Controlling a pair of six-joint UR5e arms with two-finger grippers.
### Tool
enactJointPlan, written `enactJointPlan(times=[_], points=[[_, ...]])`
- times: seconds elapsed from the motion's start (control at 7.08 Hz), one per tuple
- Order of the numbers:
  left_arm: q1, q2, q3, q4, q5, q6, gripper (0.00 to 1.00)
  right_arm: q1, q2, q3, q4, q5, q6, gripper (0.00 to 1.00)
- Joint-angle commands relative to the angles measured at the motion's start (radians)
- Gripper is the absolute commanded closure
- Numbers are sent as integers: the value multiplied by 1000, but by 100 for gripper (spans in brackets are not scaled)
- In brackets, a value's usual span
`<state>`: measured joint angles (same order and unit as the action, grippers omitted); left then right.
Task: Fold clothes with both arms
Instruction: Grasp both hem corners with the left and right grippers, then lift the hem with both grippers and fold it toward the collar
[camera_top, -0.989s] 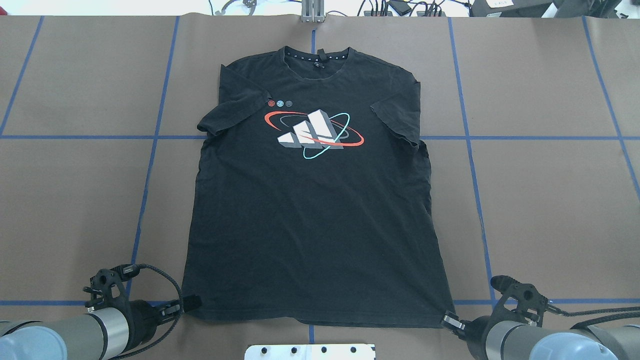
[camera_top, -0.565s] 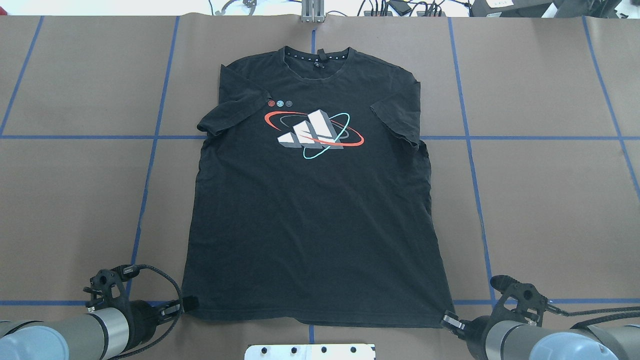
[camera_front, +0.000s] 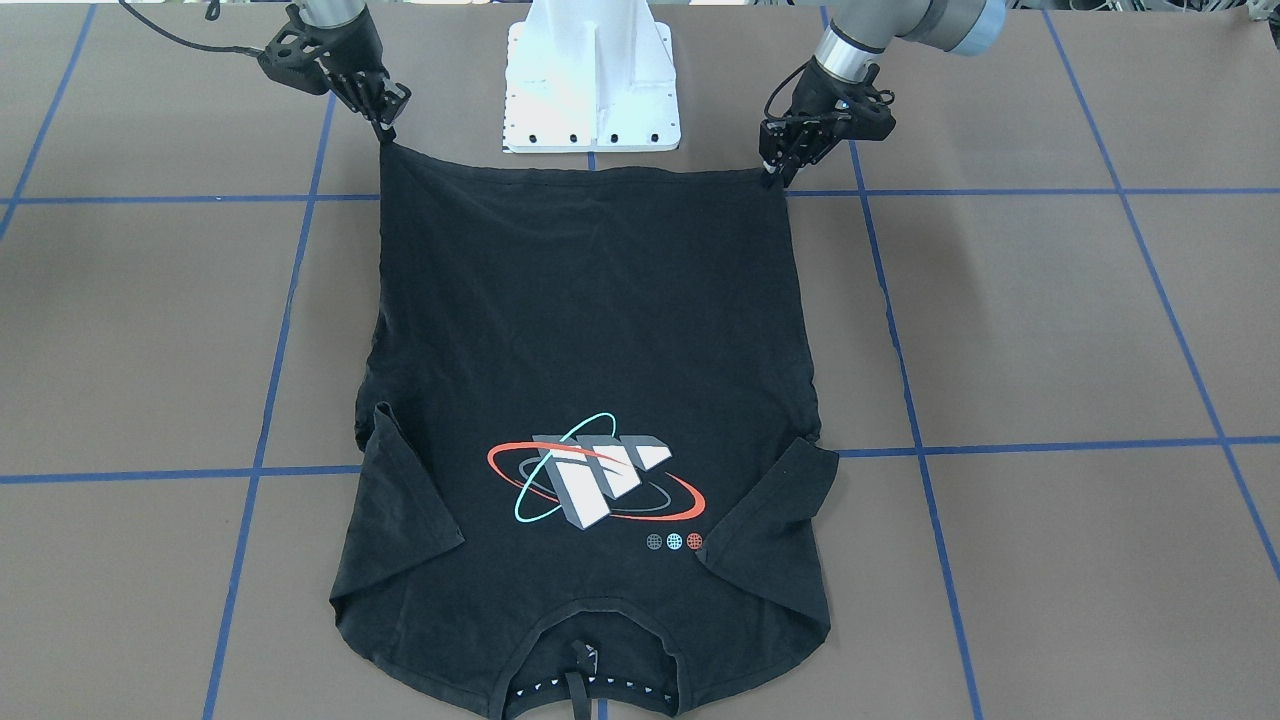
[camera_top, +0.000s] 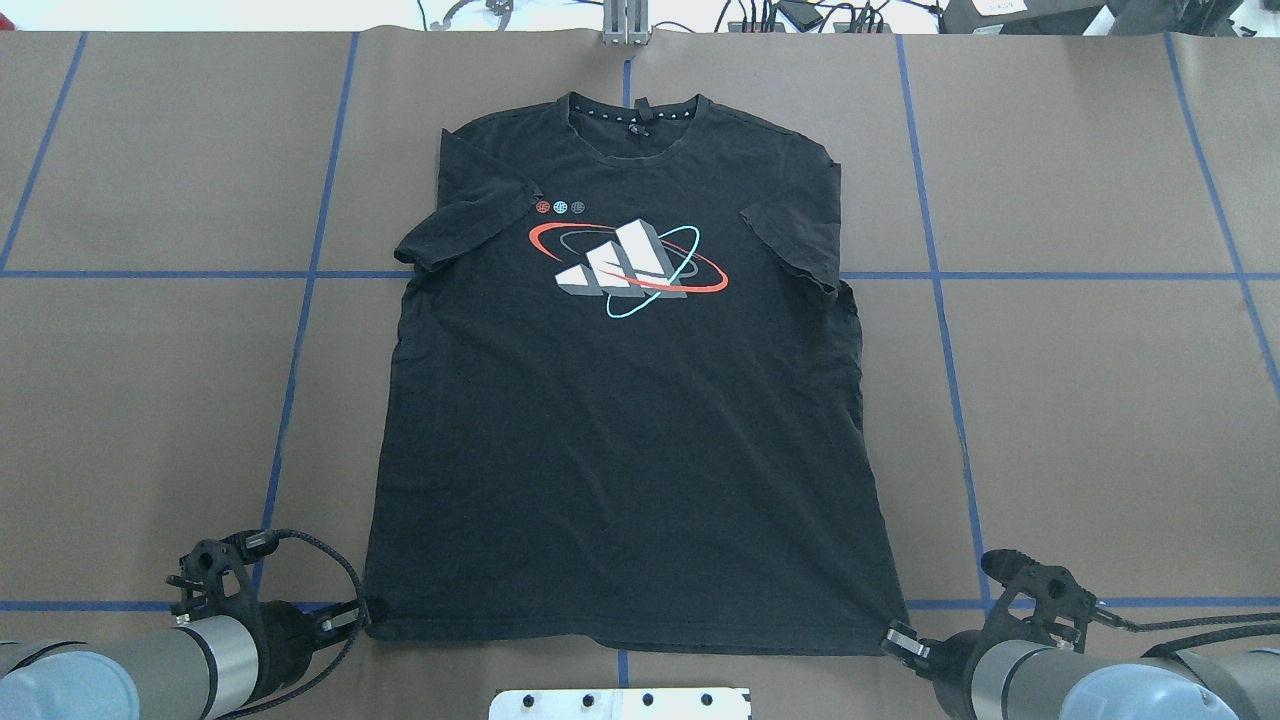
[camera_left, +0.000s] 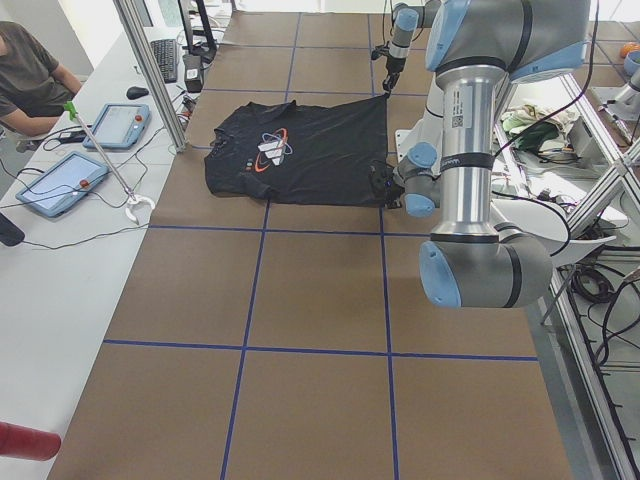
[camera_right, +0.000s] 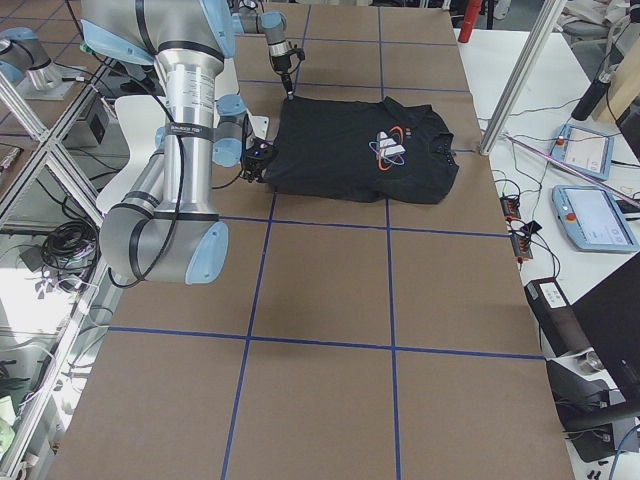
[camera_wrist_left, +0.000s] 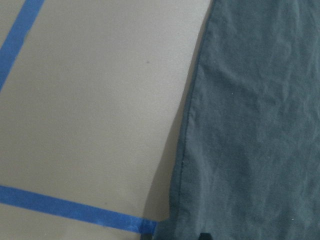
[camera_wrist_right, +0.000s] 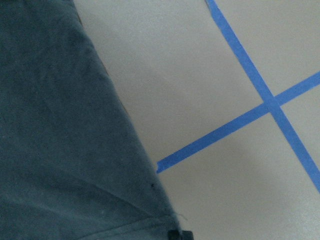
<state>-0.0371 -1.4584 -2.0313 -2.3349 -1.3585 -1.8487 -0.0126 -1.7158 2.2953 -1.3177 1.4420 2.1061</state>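
Your left claw (camera_top: 358, 612) is closing on the left hem corner of the shirt (camera_top: 620, 450), which lies flat mid-bench (camera_top: 1100, 400), hem by the robot-side edge; the right claw (camera_top: 893, 637) looks clamped on the other corner. Grasp step, I judge: next lift both evenly toward the collar (camera_top: 632, 112).

T-shirt (camera_top: 620, 450): one
Arms: two, left arm (camera_top: 120, 675), right arm (camera_top: 1100, 685)
Desk (camera_top: 1100, 400): one
White base (camera_front: 590, 80): one
Tablets (camera_left: 118, 125): two
Person (camera_left: 30, 80): one
Red cylinder (camera_left: 25, 440): one

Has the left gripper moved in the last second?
No. In the overhead view the left gripper has stayed in place, with only its fingers closing.
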Motion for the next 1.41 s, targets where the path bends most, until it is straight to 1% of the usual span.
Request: enactJointPlan(times=[0.0,0.14,0.28,0.42,0.56,0.71,0.85,0.99,1.13,1.27], points=[[-3,1,-23,0,-8,-1,100,0,-2,6,0,0,0,100],[-3,12,-46,0,-10,-1,100,0,-2,7,0,-2,2,100],[-3,51,-114,17,-28,-1,100,2,-4,27,-2,0,2,100],[-6,71,-186,57,-63,-1,100,2,-31,65,-2,0,2,100],[-21,53,-204,74,-98,6,100,15,-56,116,-3,2,2,100],[-96,33,-233,75,-185,26,100,92,-42,127,-6,18,-1,100],[-229,-50,-215,94,-259,105,100,221,-39,118,-6,111,-15,100],[-345,-160,-186,168,-293,197,100,381,6,95,-8,250,-61,100],[-463,-266,-119,218,-389,253,100,501,131,38,-115,347,-124,100],[-540,-295,-63,217,-446,314,100,572,283,0,-271,363,-174,100]])
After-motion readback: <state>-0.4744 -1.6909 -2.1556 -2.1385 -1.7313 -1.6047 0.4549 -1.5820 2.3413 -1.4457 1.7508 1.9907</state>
